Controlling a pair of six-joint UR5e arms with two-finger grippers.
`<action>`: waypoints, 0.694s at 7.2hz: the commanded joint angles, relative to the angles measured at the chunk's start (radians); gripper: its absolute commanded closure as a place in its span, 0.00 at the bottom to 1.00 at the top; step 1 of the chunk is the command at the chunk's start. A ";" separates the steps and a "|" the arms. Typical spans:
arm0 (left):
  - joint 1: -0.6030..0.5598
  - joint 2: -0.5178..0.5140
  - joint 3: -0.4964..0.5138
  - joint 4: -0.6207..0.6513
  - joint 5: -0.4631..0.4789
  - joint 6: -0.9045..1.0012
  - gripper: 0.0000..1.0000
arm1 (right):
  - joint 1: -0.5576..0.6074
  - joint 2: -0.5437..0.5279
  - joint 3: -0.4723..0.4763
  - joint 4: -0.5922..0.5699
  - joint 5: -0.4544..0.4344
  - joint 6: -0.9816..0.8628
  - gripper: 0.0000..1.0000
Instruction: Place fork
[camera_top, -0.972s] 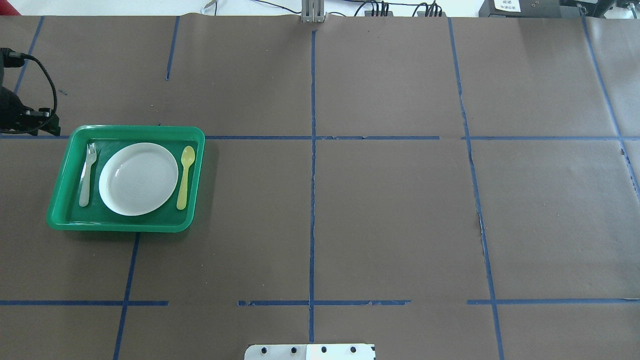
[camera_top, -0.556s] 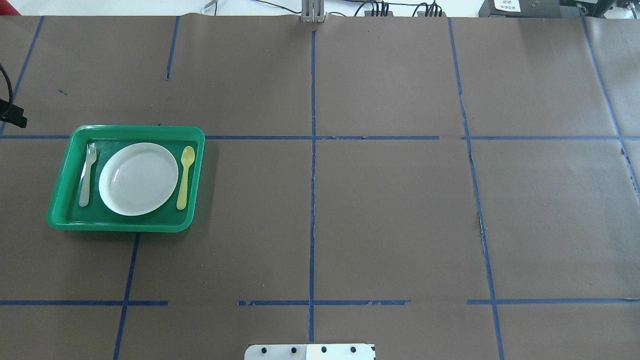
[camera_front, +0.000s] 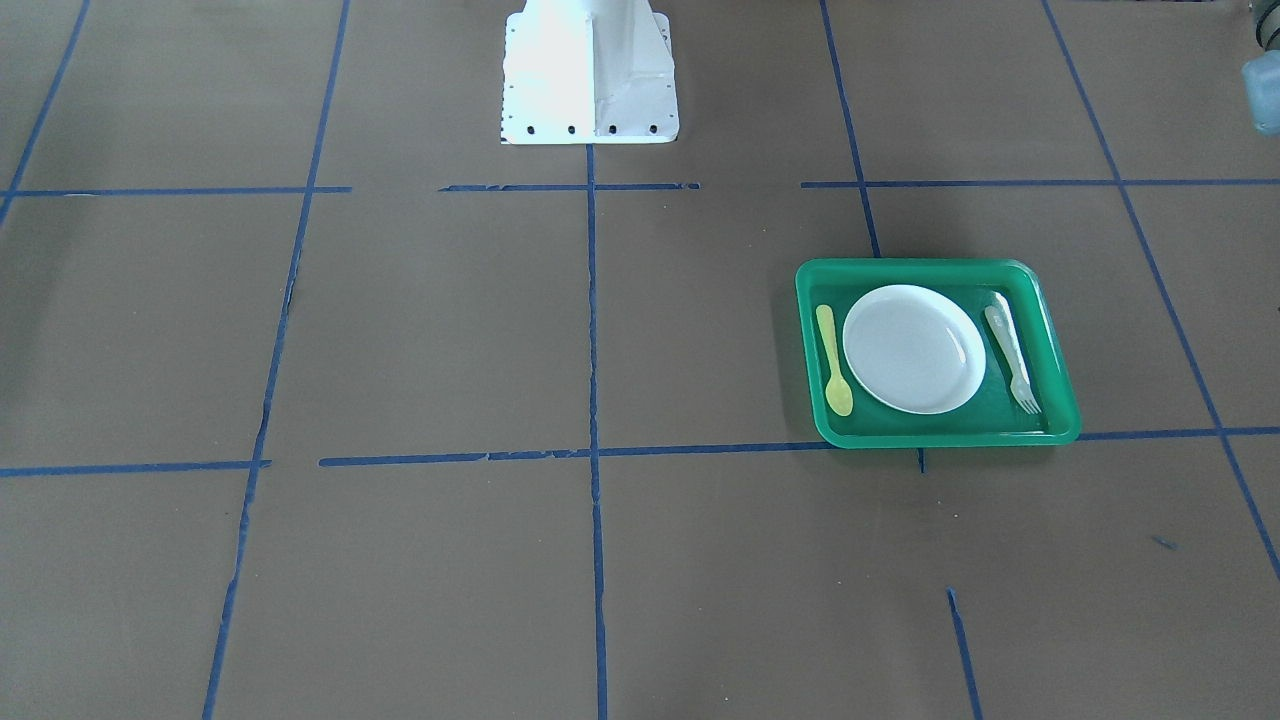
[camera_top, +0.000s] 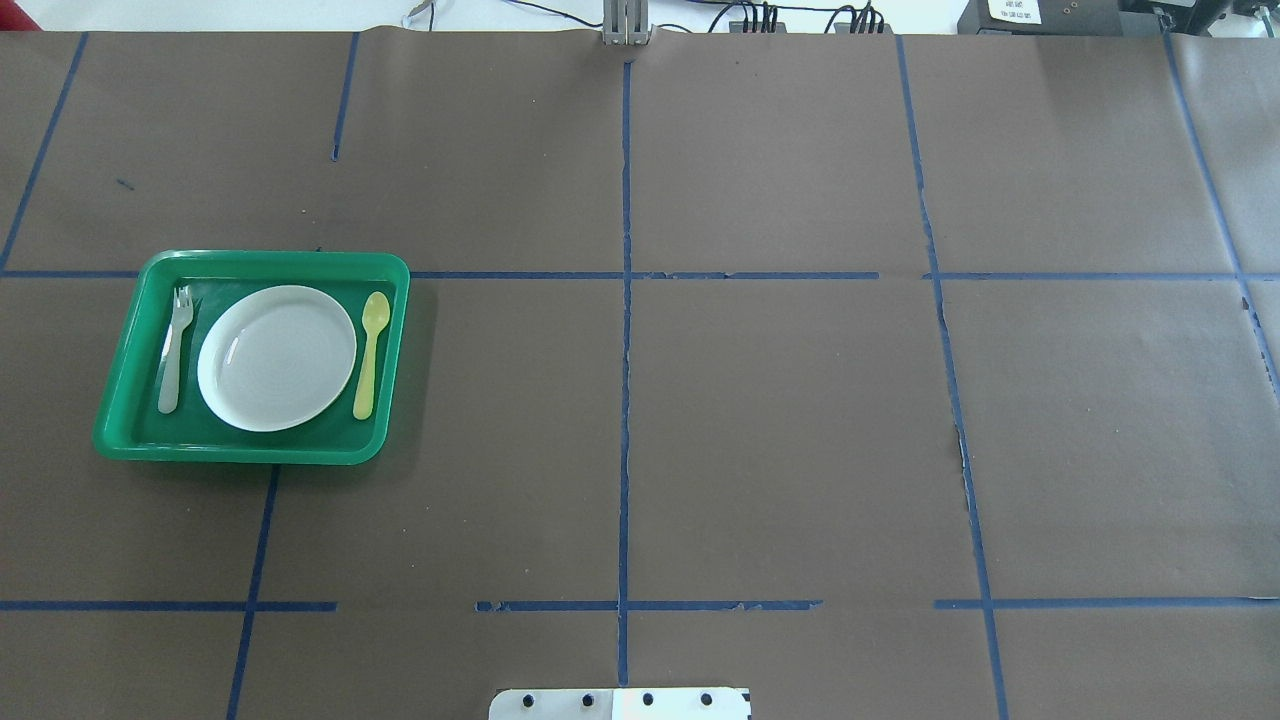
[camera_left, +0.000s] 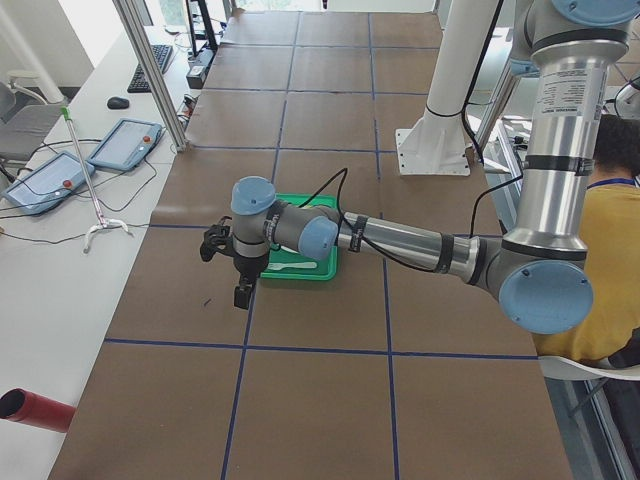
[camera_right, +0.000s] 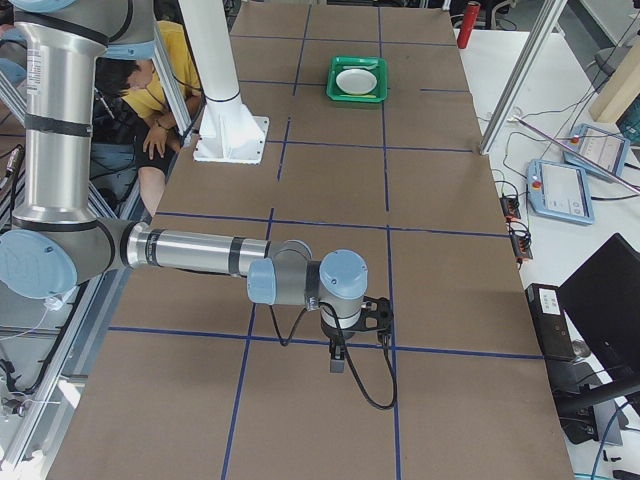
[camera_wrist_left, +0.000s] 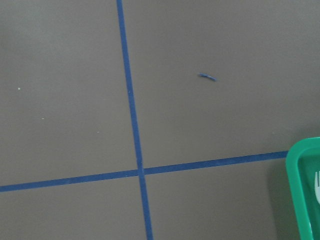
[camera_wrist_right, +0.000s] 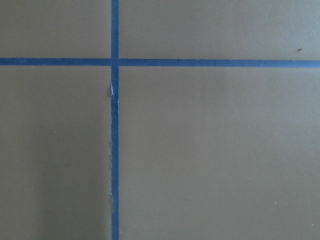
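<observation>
The pale whitish fork (camera_top: 174, 350) lies flat in the green tray (camera_top: 120, 405), just left of the white plate (camera_top: 277, 358), tines pointing away from the robot. It also shows in the front view (camera_front: 1012, 358), and its tines peek in at the left wrist view's edge (camera_wrist_left: 317, 182). No gripper touches it. My left gripper (camera_left: 241, 290) hangs over the table just off the tray's outer side; it is open. My right gripper (camera_right: 337, 358) is far off at the table's other end; I cannot tell its state.
A yellow spoon (camera_top: 370, 355) lies in the tray to the right of the plate. The brown table cover carries blue tape lines (camera_top: 625, 350). The white robot base (camera_front: 588, 70) stands at the table's near-robot edge.
The left arm's black wrist and cable, at the overhead view's left edge a second ago, have slid out of that view to the left. Fork, plate, spoon and tray have not moved.
</observation>
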 joint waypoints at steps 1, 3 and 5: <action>-0.059 -0.017 0.073 0.100 -0.087 0.191 0.00 | 0.000 0.000 0.000 0.000 0.000 0.000 0.00; -0.065 -0.052 0.070 0.219 -0.120 0.208 0.00 | 0.000 0.000 0.000 0.000 0.000 0.000 0.00; -0.067 -0.049 0.072 0.227 -0.112 0.265 0.00 | 0.000 0.000 0.000 0.000 0.002 0.000 0.00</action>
